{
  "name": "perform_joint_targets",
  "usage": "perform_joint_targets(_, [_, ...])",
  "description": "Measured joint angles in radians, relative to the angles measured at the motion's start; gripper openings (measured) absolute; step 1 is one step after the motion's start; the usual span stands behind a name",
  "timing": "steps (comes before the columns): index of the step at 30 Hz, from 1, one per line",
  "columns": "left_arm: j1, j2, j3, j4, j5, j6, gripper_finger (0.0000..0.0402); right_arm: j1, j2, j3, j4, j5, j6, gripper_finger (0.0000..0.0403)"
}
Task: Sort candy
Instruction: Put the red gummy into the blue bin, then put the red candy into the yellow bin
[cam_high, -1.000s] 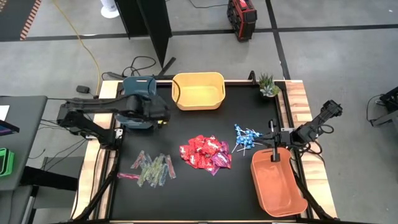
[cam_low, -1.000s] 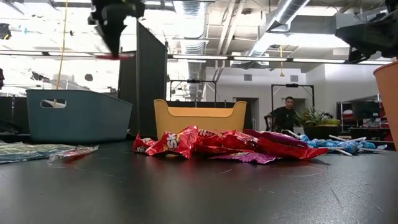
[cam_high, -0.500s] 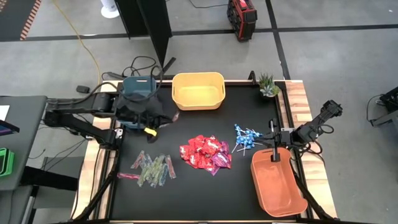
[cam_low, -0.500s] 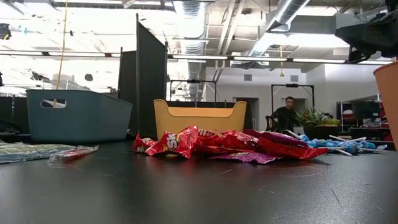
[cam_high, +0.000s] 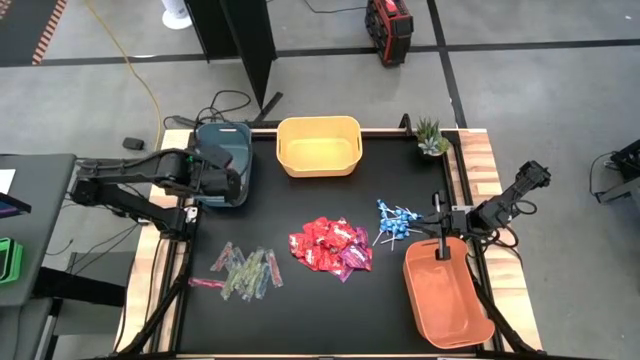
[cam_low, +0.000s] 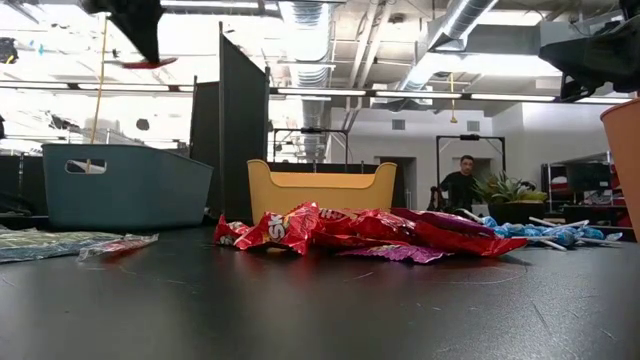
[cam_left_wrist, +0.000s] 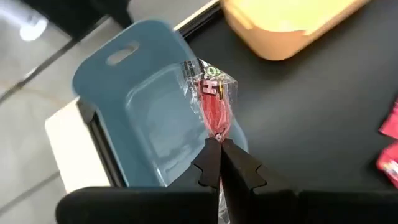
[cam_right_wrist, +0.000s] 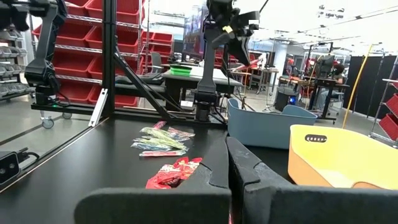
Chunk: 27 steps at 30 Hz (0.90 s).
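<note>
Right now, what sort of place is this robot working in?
Probably a robotics lab or workshop: red storage bins on racks, another robot arm on a bench, and exposed ceiling ducts over an open floor.

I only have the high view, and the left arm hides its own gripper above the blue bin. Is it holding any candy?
Observer: Yes. The left wrist view shows the left gripper shut on one end of a clear stick packet with a pink strip inside.
Operator: How does it sit relative to the bin?
Observer: In the low view the packet hangs well above the rim of the blue bin, touching nothing.
Operator: And the right gripper?
Observer: The right wrist view shows the right gripper with its fingers shut.
</note>
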Motion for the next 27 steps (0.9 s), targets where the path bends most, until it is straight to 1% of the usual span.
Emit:
perform_joint_targets(3, [0.0,-0.012,-0.05,-0.001,-0.043,-0.056,0.0003,0.0,0.0,0.0,0.0,0.0,0.0,0.0002])
perform_joint_targets(6, [0.006,-0.01,-0.099,-0.004,-0.091,-0.083,0.003,0.0,0.0,0.0,0.003,0.0,0.001,0.0002])
perform_joint_targets(10, [0.047,-0.011,-0.157,-0.007,-0.102,-0.108,0.0099,0.0,0.0,0.0,0.014,0.0,0.009,0.0002])
perform_joint_targets(14, [0.09,-0.01,-0.2,-0.006,-0.103,-0.11,0.0176,0.0,0.0,0.0,0.037,0.0,0.062,0.0002])
perform_joint_targets(17, [0.1,-0.011,-0.203,0.004,-0.117,-0.073,0.0216,0.0,0.0,0.0,0.058,0.0,0.071,0.0002])
perform_joint_targets(20, [0.086,-0.011,-0.203,0.061,-0.104,-0.005,0.0235,0.0,0.0,0.0,0.061,0.0,0.071,0.0002])
perform_joint_targets(24, [0.032,-0.011,-0.203,0.176,-0.028,0.11,0.0239,0.0,0.0,0.0,0.062,0.0,0.071,0.0002])
perform_joint_targets(27, [-0.027,-0.011,-0.203,0.269,0.025,0.173,0.024,0.0,0.0,0.0,0.064,0.0,0.104,0.0002])
